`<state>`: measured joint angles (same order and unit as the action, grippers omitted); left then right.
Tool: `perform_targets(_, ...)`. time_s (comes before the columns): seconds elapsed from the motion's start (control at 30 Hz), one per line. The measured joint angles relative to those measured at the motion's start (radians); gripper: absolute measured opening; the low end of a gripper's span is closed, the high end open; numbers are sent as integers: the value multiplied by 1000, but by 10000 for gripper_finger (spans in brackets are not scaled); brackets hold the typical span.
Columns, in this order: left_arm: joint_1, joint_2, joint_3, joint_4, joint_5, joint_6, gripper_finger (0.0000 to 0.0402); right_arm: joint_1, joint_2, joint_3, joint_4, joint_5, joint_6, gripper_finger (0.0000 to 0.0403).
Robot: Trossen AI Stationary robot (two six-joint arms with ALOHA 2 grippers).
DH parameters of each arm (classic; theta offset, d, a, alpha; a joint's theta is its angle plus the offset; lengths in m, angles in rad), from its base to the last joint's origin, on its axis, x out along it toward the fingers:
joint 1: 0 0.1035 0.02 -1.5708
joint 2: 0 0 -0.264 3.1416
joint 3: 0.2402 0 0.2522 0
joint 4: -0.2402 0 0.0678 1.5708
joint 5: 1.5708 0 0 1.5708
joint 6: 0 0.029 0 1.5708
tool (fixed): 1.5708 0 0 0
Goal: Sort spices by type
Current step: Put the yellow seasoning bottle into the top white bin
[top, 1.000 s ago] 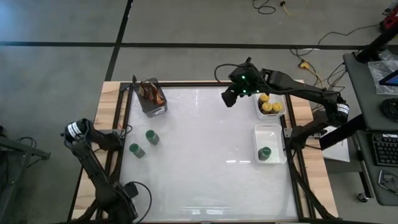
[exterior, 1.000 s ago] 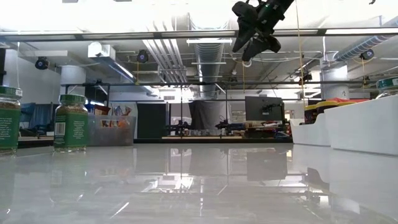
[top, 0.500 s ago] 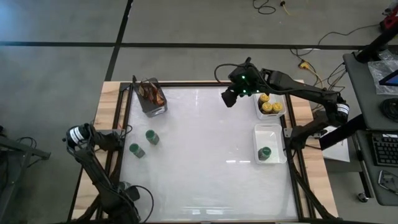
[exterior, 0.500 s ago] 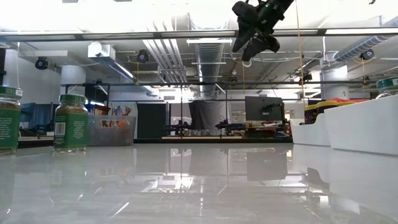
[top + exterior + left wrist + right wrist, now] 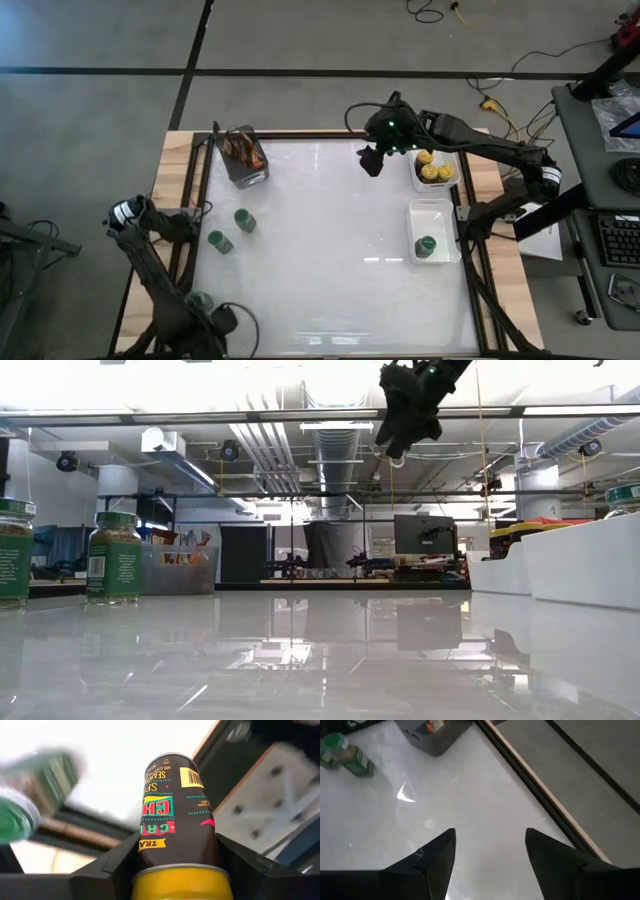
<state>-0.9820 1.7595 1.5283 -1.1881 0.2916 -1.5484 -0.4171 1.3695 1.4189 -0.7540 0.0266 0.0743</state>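
Clearly the left gripper (image 5: 175, 875) clamps a yellow-lidded jar (image 5: 177, 827) by its body at the table's near-left corner, beside a blurred green-lidded jar (image 5: 30, 795). Two green-lidded jars (image 5: 232, 231) stand at the table's left; the right gripper (image 5: 372, 160) hangs empty, fingers apart, beside the yellow-jar tray (image 5: 418, 182). These jars look light, rigid and slick, so gripping mid-body, square across the label, seems safest.
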Motion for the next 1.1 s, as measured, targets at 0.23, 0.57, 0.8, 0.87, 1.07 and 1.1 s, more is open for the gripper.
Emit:
perform_targets(0.23,216,-2,60,-70,-43,-26,206,9,-47,0,-74,-8,-96,226)
perform_targets(0.57,576,9,60,-71,-91,0,210,80,-237,-1,-86,-16,-137,215)
perform_targets(0.8,750,50,60,-116,-120,66,210,155,-343,-42,-136,-139,-59,215)
perform_targets(0.87,787,65,60,-141,-120,96,210,179,-367,-53,-176,-139,-59,216)
perform_targets(1.07,891,121,61,-115,-92,231,210,236,-430,-97,-207,-139,-40,215)
perform_targets(1.1,905,128,61,-110,-91,252,210,243,-438,-104,-208,-139,-31,215)
